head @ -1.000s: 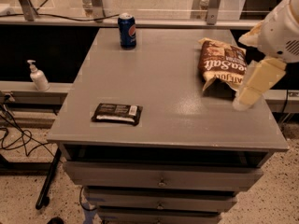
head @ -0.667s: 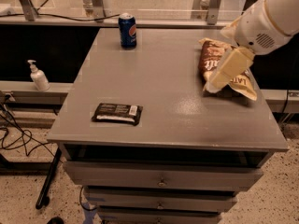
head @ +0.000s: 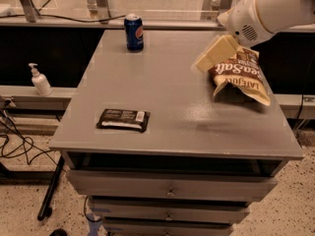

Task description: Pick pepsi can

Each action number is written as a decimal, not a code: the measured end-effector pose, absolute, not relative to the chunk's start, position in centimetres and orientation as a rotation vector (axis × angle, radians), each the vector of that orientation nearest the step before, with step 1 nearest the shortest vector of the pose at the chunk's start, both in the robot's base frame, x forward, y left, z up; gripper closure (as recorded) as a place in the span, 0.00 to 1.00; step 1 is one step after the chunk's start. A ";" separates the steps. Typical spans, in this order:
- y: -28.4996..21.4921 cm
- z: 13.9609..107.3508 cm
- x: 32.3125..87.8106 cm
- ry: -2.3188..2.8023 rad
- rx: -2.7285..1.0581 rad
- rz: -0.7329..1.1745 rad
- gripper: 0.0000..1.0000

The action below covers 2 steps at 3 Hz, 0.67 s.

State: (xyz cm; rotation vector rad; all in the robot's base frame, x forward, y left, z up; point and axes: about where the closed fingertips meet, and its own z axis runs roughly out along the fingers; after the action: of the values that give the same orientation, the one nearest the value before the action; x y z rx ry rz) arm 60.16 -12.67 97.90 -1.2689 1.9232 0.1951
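Observation:
The pepsi can (head: 133, 32) is dark blue with a silver top and a round logo. It stands upright at the far left of the grey table (head: 162, 107). My gripper (head: 212, 55) reaches in from the upper right on a white arm and hangs above the table's right half, in front of the brown chip bag (head: 241, 75). It is well to the right of the can and not touching it.
A dark flat packet (head: 123, 119) lies near the table's front left. A white pump bottle (head: 40, 80) stands on a low ledge left of the table. Drawers sit under the tabletop. Cables lie on the floor at left.
The arm has swung left and toward the back across the chip bag, bringing the gripper closer to the middle of the table. The can, bag and packet have not moved.

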 end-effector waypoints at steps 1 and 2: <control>-12.7 97.9 60.2 1.923 -1.269 0.195 0.00; -11.1 97.9 63.4 1.857 -1.249 0.236 0.00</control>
State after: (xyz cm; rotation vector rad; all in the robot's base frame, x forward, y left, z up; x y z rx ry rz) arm 63.42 -11.14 97.91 -1.2493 1.8566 0.2364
